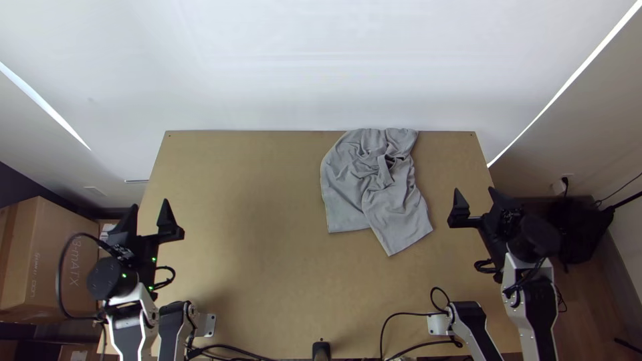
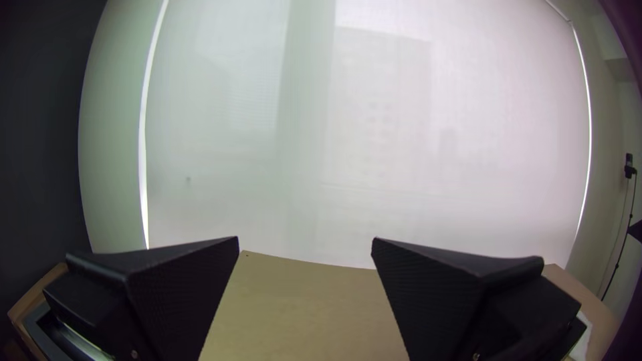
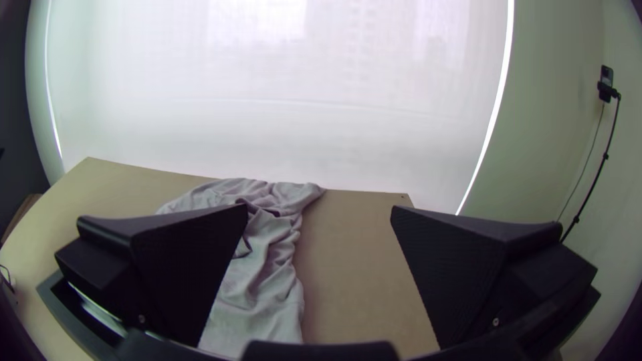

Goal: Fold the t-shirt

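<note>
A grey t-shirt [image 1: 374, 187] lies bunched and wrinkled on the table's back right part, its top reaching the far edge. Over the table's left edge my left gripper [image 1: 152, 212] stands open, far from the cloth. My right gripper [image 1: 474, 200] is open a little to the right of the shirt, touching nothing. In the left wrist view, the left gripper [image 2: 305, 247] has its fingers wide apart. The right wrist view has the right gripper [image 3: 319, 210] open as well, with the t-shirt [image 3: 264, 294] partly behind one finger.
The wooden table [image 1: 254, 267] has bare surface across its left and middle. A cardboard box [image 1: 57, 257] stands beyond its left side. Black cables [image 1: 408, 314] loop along the near edge, and a white blind [image 1: 321, 67] hangs behind the far edge.
</note>
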